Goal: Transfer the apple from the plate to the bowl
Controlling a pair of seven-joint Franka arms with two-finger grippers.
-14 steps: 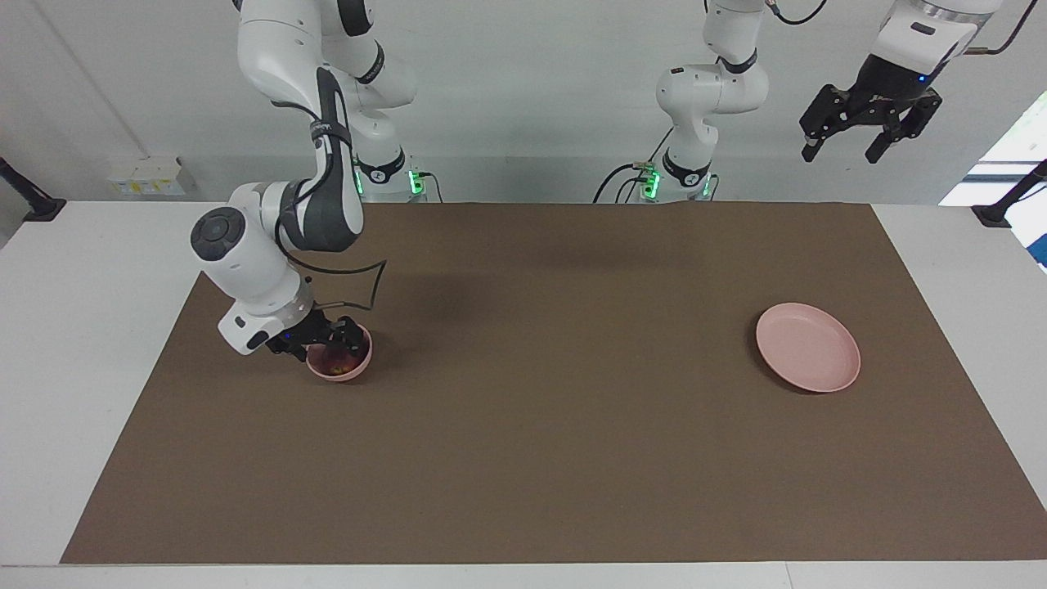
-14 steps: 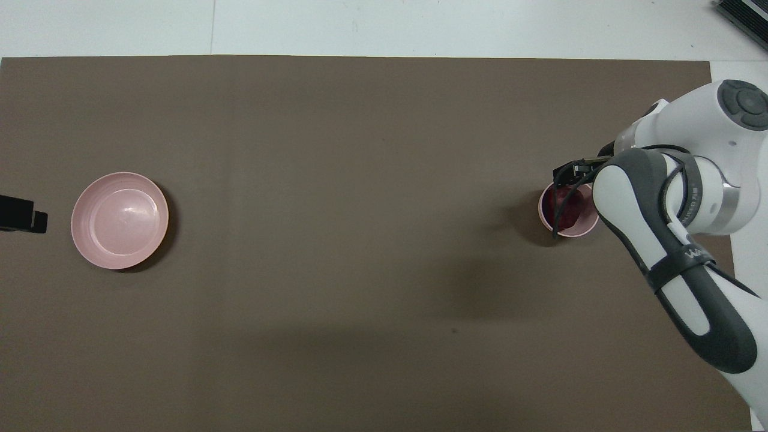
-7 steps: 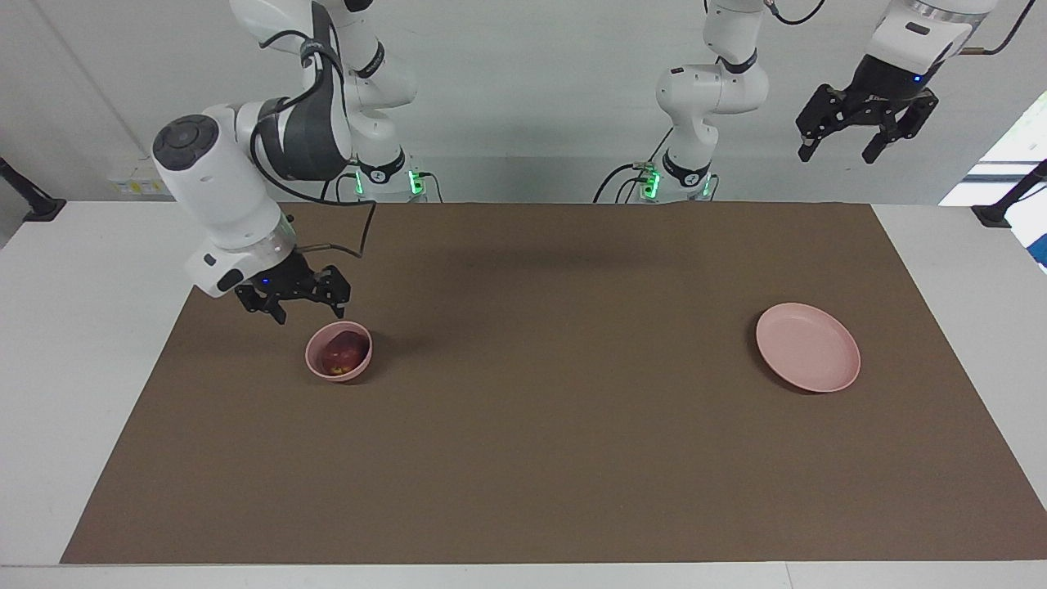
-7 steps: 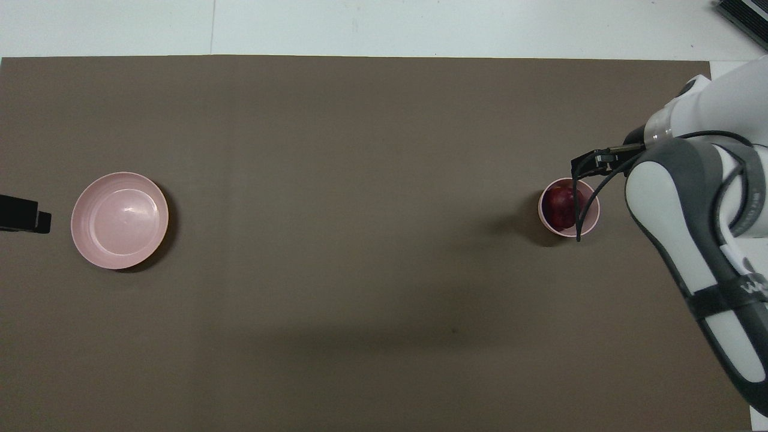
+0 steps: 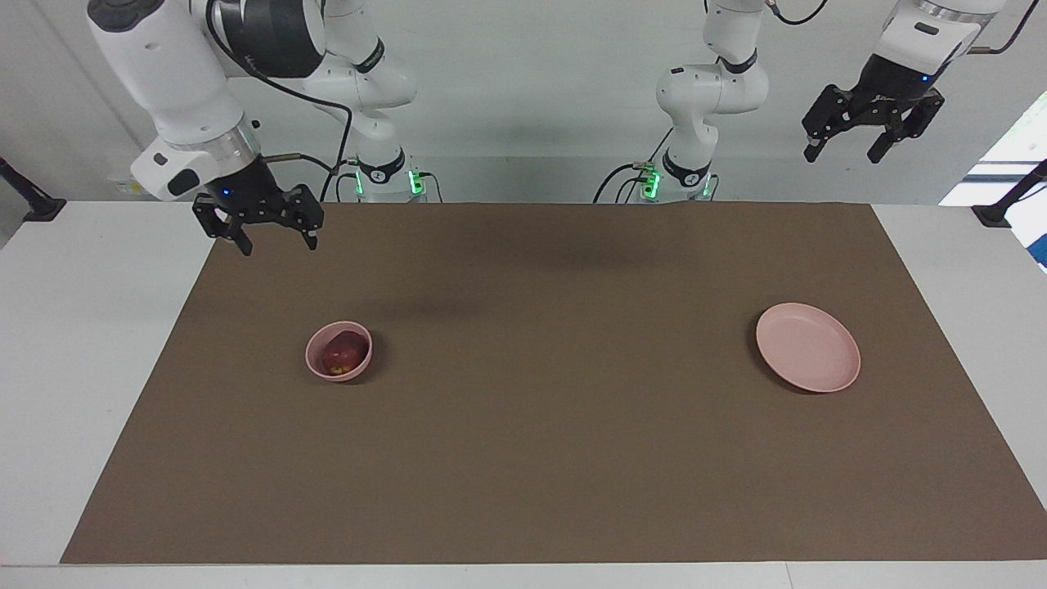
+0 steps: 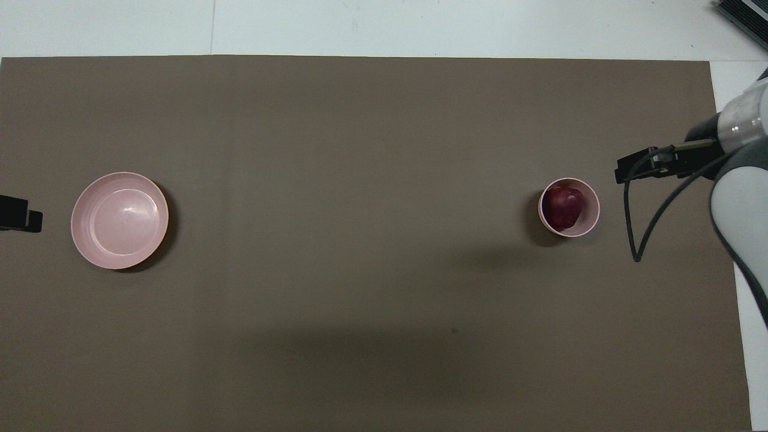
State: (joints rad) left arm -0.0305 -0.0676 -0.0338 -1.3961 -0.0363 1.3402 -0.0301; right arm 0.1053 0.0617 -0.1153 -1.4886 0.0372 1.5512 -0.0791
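The dark red apple lies in the small deep pink bowl toward the right arm's end of the table; both also show in the overhead view, the apple inside the bowl. The flat pink plate is bare toward the left arm's end, as the overhead view also shows. My right gripper is open and empty, raised high over the mat's edge, apart from the bowl. My left gripper is open and empty, waiting high up at its own end.
A brown mat covers most of the white table. A loose black cable hangs from the right wrist beside the bowl. Nothing else stands on the mat.
My right gripper has let go of the apple in the bowl and risen up and away toward its own end. The apple stays in the bowl. The left arm has barely moved.
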